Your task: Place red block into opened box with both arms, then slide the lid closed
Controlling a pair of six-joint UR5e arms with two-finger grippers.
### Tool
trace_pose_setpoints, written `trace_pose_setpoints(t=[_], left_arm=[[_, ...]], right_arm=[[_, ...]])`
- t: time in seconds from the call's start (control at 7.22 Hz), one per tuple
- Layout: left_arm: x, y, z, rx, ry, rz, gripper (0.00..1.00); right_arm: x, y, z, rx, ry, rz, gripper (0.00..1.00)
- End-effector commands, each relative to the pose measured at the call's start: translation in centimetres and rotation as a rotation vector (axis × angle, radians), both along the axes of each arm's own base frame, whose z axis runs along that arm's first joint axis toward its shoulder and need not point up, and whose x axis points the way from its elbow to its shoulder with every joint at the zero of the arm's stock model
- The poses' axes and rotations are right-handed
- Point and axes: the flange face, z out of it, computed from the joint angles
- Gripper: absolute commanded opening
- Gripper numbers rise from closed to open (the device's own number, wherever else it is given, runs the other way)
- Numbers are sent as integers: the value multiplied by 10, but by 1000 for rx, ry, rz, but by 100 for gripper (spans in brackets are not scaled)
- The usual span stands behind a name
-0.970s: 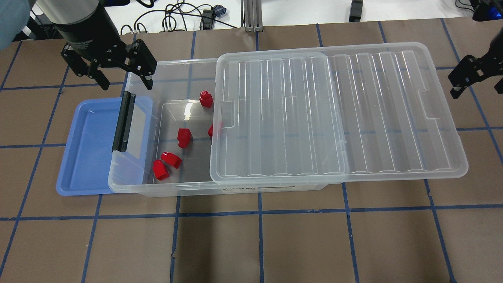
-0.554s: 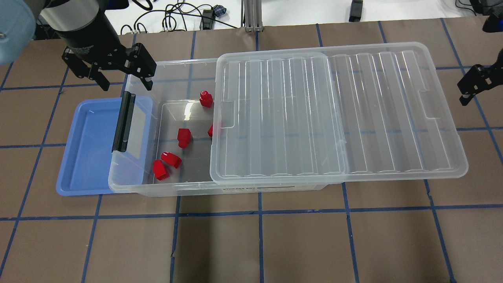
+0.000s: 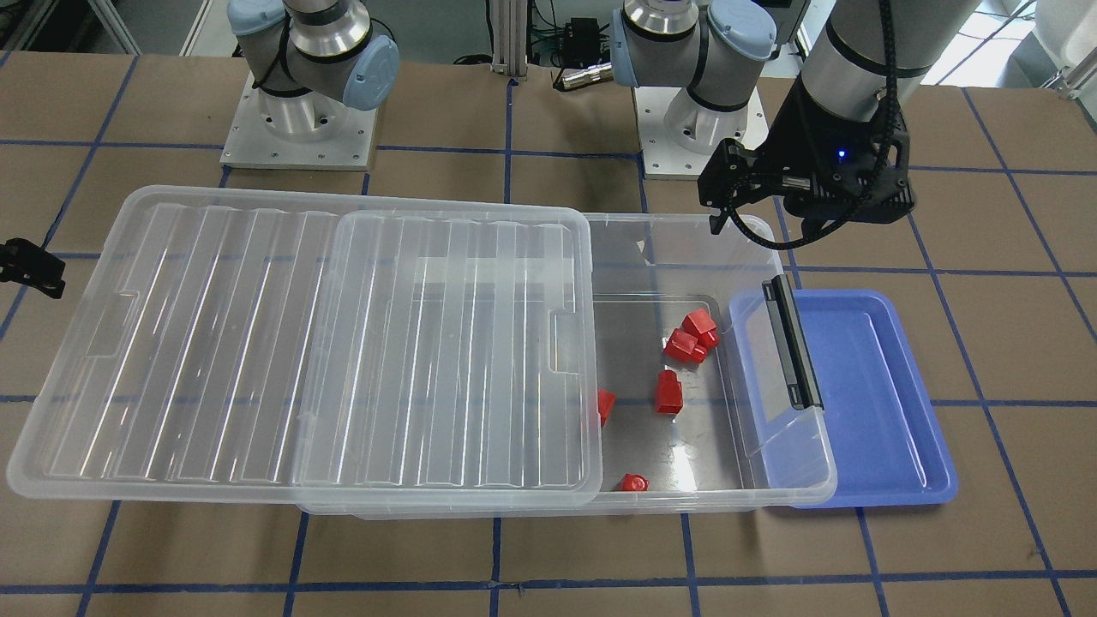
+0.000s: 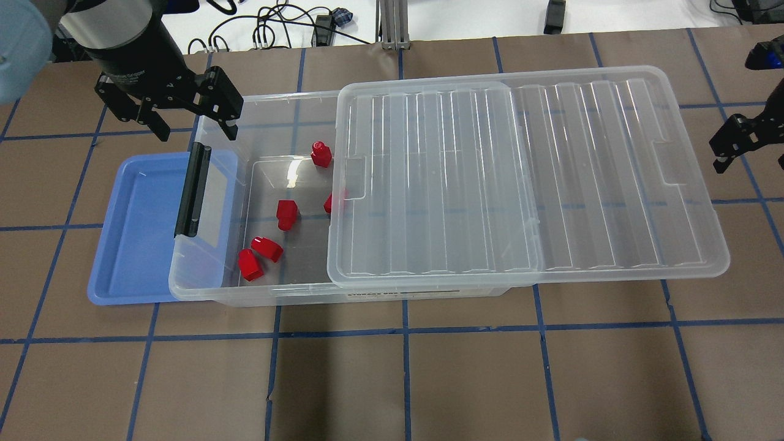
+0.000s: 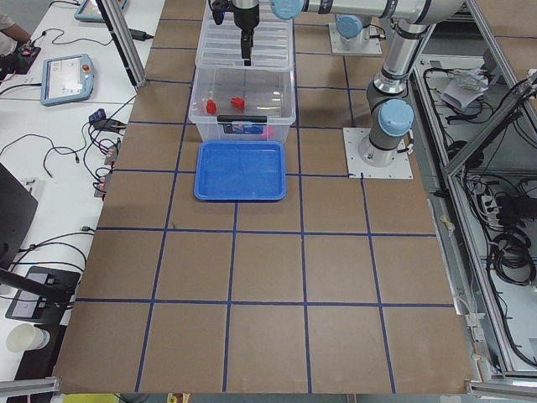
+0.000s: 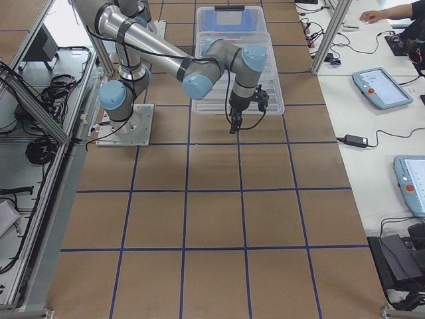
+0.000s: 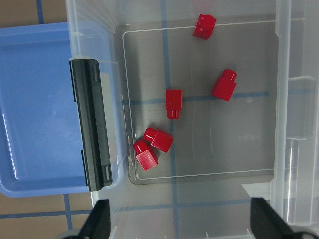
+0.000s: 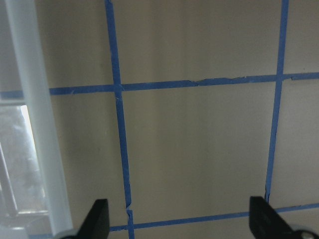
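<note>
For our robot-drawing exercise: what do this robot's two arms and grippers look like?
Both the left arm and right arm are silver-grey tubes with light blue joint caps. A black cable runs down the left forearm. The left gripper is black, with white lettering, a small blue light and two jaws; the right gripper is black too.

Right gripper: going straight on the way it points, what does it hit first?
Likely the bare table, just beside the lid edge; nothing else lies ahead of the right gripper.
</note>
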Motion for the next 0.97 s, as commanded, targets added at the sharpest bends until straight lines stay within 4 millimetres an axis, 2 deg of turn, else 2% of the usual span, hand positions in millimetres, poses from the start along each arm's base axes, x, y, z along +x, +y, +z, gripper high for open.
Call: trace_pose_setpoints(t=[0.0,0.28,0.69,0.83], left_arm=[[0,0,-1,2,0,0,100],[0,0,-1,2,2,0,100],[0,0,-1,2,2,0,100],[0,0,-1,2,2,0,100]], right_arm=[[2,-5,-9,2,-6,0,100],[9,-6,-10,4,1,-75,100],[16,-2,-24,25,-8,-72,100],[21,-3,-23,19,-14,-67,100]])
